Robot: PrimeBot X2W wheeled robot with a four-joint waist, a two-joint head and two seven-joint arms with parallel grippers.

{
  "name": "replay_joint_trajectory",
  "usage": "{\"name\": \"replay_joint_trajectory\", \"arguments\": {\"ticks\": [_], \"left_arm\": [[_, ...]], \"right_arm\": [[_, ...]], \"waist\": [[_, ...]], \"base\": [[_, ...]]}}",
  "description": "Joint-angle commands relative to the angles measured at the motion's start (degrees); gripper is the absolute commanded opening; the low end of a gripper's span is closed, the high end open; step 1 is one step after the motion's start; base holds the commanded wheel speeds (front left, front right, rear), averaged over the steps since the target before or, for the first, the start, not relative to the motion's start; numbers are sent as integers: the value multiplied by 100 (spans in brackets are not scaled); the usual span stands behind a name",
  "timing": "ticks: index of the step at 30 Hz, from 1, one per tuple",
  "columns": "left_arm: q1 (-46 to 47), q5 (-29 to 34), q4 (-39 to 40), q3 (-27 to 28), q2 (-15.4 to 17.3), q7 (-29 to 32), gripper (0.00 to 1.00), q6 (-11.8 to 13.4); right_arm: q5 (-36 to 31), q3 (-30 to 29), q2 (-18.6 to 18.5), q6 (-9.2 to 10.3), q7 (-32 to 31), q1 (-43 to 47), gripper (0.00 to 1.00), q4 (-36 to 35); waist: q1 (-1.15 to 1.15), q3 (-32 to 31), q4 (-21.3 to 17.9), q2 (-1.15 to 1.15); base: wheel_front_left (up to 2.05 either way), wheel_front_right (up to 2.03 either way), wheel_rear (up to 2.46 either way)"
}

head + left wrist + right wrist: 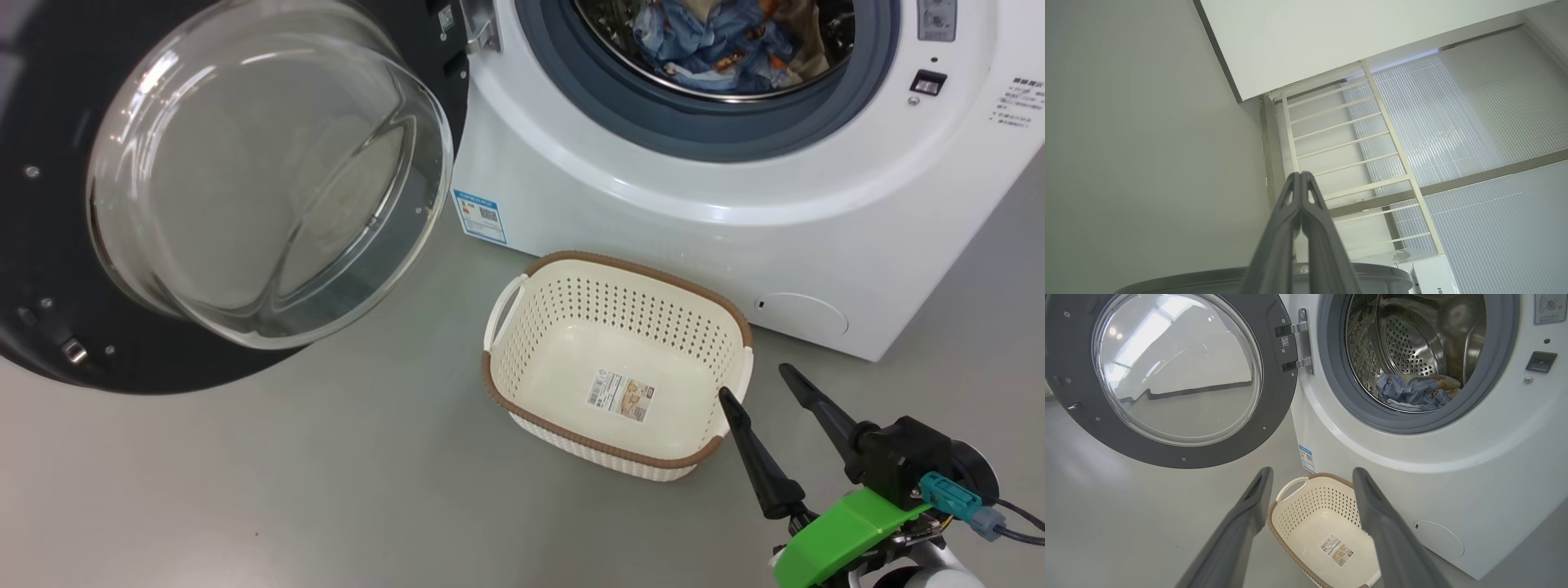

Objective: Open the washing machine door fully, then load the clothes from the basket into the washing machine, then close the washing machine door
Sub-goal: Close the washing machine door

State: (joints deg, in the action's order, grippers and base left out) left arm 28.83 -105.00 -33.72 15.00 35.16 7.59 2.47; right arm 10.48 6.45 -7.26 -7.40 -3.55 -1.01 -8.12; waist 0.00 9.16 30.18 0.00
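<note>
I saw one crumpled light-blue bundle of clothes (pixel 710 45) in the steel drum (pixel 1404 343), one cream basket (pixel 620 265), one washing machine door (pixel 245 188) wide open; my right gripper (pixel 753 380) stood spread, my left gripper (pixel 1300 176) pressed together.

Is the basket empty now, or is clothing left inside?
Empty: the basket shows a bare floor with only its label, and the clothes lie inside the washing machine.

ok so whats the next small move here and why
Probably swing the right gripper, its fingers open and empty, left toward the washing machine door to start pushing it shut. The basket is empty and the clothes already lie in the drum, so closing seems all that remains.
</note>
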Motion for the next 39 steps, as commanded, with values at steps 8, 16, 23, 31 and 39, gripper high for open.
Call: {"name": "replay_joint_trajectory", "arguments": {"ticks": [8, 16, 23, 31, 39], "left_arm": [[822, 355, -664, -297, 398, 225, 0, -87], [1203, 488, -1116, -578, 306, 511, 0, -360], [1394, 574, -1431, -691, 287, 640, 0, -532], [1537, 672, -1673, -814, 245, 784, 0, -689], [1597, 708, -1817, -863, 222, 921, 0, -809]], "right_arm": [[-93, 156, -73, -9, -141, -48, 100, -352], [-99, 162, -98, -9, -176, -137, 100, -398], [-117, 152, -93, -9, -179, -190, 100, -410], [-131, 149, -101, -9, -179, -262, 100, -405], [-122, 136, -120, -9, -182, -288, 100, -393]], "waist": [[0, 290, -137, 0], [0, 456, -263, 0], [0, 555, -323, 0], [0, 650, -339, 0], [0, 691, -347, 0]], "base": [[0, 0, 0], [0, 0, 0], [0, 0, 0], [0, 0, 0], [0, 0, 0]]}}
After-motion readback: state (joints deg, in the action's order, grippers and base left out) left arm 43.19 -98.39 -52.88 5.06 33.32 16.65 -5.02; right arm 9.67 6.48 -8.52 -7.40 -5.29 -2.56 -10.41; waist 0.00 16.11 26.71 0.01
